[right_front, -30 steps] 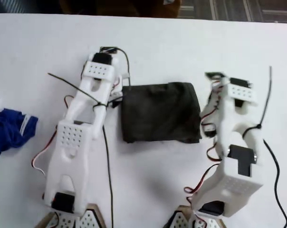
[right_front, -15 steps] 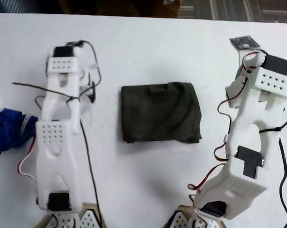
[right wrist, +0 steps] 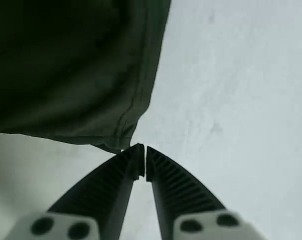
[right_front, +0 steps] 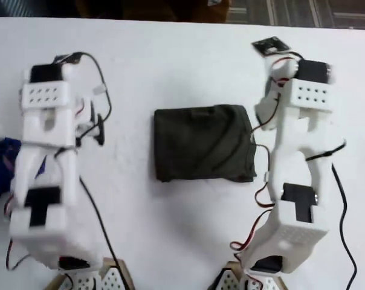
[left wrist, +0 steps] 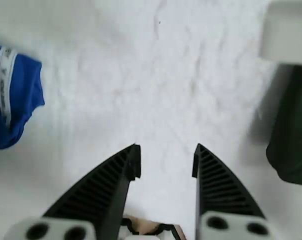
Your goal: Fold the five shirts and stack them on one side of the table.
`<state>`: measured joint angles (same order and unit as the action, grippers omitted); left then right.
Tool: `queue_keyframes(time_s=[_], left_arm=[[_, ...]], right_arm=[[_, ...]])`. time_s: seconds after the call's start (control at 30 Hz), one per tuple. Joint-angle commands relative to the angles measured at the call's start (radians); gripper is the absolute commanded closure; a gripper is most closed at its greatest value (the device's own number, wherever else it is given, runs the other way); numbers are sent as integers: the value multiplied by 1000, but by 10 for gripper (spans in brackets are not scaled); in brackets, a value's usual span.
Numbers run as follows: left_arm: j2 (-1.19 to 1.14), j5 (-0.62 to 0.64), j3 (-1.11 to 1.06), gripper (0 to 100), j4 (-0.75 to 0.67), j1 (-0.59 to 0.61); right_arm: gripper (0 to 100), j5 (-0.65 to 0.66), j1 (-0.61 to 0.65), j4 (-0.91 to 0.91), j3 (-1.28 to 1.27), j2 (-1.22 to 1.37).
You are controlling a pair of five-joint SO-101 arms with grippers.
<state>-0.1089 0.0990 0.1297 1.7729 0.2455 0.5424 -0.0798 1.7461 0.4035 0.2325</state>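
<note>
Dark green-black cotton shirt [right_front: 203, 144], folded into a squarish packet, is lying flat in the middle of the white table [right_front: 188, 42]. I'd call that one done. Next up looks like the crumpled blue shirt [right_front: 0, 166] at the table's left edge.

The left gripper [left wrist: 163, 160] has its jaws spread wide over bare tabletop. The blue shirt is off to one side of it and the dark one to the other, and it's touching neither. If it's going for the blue one, I'd pinch a single layer near the collar or hem, not the whole bunch. Then drag it somewhere open and lay it flat before folding.

The right gripper [right wrist: 143, 160] has its jaws pressed almost together, right at the corner of the dark shirt. Honestly can't tell if the tips are touching the hem or just beside it. To slide the packet sideways into a stack, I'd nudge low along the edge so the folds don't pop open.

Stuff in the way:
- The folded packet sits in the middle of the table, between the two arms, so it probably needs shifting first.
- The left arm sits over part of the blue shirt in the high view.
- The loose black cable [right_front: 343, 205] on the right arm could snag cloth.
</note>
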Motion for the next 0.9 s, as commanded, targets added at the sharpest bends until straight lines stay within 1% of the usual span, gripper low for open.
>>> queue_keyframes(time_s=[0.0, 0.1, 0.2, 0.33, 0.47, 0.6, 0.8, 0.87], left_arm=[[249, -86, -114, 808, 12, 6], [377, -192, -160, 808, 11, 8], [463, -227, -188, 808, 5, 9], [506, -229, -197, 808, 5, 9], [506, -229, -197, 808, 5, 9], [505, -230, -197, 808, 5, 9], [502, -230, -199, 808, 5, 5], [502, -230, -199, 808, 5, 8]], right_arm=[[981, 2, 27, 22, 5, -1], [981, 5, 45, 22, -66, 5], [981, 29, 88, 24, -109, 18], [981, -20, 154, 2, -118, 39], [981, -35, 179, -61, -95, 47], [981, -157, 173, -82, -43, 48], [980, -167, 173, -70, -78, 94], [956, -157, 163, -73, -75, 124]])
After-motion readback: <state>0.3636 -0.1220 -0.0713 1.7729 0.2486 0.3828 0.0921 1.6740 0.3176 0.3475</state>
